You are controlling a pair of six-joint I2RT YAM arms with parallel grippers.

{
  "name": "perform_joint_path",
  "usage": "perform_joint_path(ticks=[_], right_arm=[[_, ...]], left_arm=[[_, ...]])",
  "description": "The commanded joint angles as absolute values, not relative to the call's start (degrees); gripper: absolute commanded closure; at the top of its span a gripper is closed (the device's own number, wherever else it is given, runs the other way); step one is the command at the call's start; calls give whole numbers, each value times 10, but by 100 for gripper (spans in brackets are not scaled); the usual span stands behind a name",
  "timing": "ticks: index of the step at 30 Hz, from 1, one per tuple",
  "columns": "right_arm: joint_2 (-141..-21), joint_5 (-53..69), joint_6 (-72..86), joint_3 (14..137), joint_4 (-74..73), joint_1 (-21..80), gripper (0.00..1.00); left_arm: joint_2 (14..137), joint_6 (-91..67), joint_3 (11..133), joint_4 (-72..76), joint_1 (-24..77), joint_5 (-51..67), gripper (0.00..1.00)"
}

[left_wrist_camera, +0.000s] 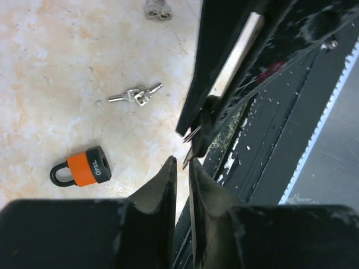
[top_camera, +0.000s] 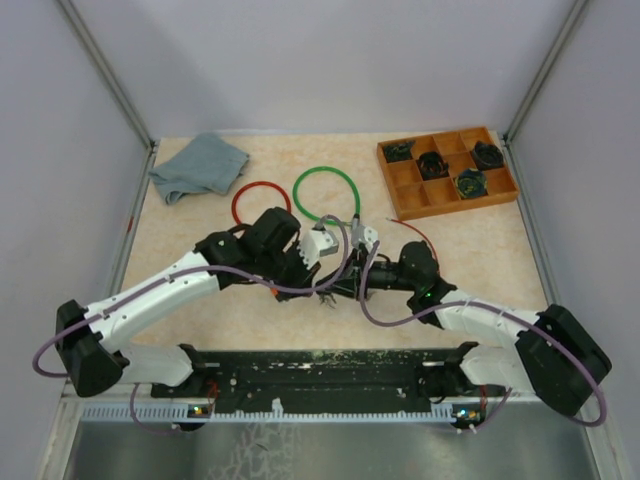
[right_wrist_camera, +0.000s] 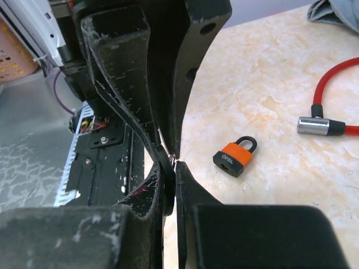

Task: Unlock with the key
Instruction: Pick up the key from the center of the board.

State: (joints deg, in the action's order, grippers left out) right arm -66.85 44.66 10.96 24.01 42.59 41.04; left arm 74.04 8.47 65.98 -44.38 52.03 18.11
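An orange and black padlock [left_wrist_camera: 84,166] marked OPEL lies shut on the table, also in the right wrist view [right_wrist_camera: 235,157]; the arms hide it in the top view. My right gripper [right_wrist_camera: 170,168] is shut on the black head of a key [right_wrist_camera: 167,188], held above the table near its front edge. The key's blade [left_wrist_camera: 189,152] points at my left gripper [left_wrist_camera: 182,162], whose tips are opening at the blade end. The two grippers meet tip to tip at the table's middle [top_camera: 338,283]. The padlock lies apart from both.
A loose bunch of silver keys [left_wrist_camera: 134,95] lies beyond the padlock. A red cable lock [top_camera: 262,205], a green cable lock [top_camera: 326,193], a grey cloth [top_camera: 200,165] and a wooden compartment tray [top_camera: 445,172] sit at the back. The black base rail [top_camera: 330,365] runs along the front.
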Motion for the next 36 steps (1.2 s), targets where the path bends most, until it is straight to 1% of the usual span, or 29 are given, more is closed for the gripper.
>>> perform_joint_path(ticks=[1, 5, 9, 12, 14, 19, 26, 33, 36], right_arm=[[-633, 430, 169, 227, 502, 398, 100], [-608, 335, 229, 206, 512, 398, 100], [-593, 271, 307, 179, 570, 399, 100], [-587, 229, 351, 165, 595, 403, 100], [-587, 201, 373, 157, 604, 406, 100], [-583, 148, 440, 125, 671, 407, 100], [-583, 134, 474, 120, 704, 420, 100], [-592, 136, 495, 119, 732, 430, 100], [-593, 134, 501, 117, 741, 432, 100]], left_arm=[[694, 26, 629, -349, 523, 108, 76], [614, -58, 538, -179, 521, 63, 67], [538, -118, 432, -7, 521, 36, 60], [505, -156, 383, 99, 521, 43, 59], [500, -178, 358, 158, 521, 56, 59], [492, -243, 286, 290, 521, 42, 60], [489, -333, 215, 418, 520, -1, 59], [538, -386, 196, 520, 520, 7, 58], [556, -400, 195, 542, 520, 4, 58]])
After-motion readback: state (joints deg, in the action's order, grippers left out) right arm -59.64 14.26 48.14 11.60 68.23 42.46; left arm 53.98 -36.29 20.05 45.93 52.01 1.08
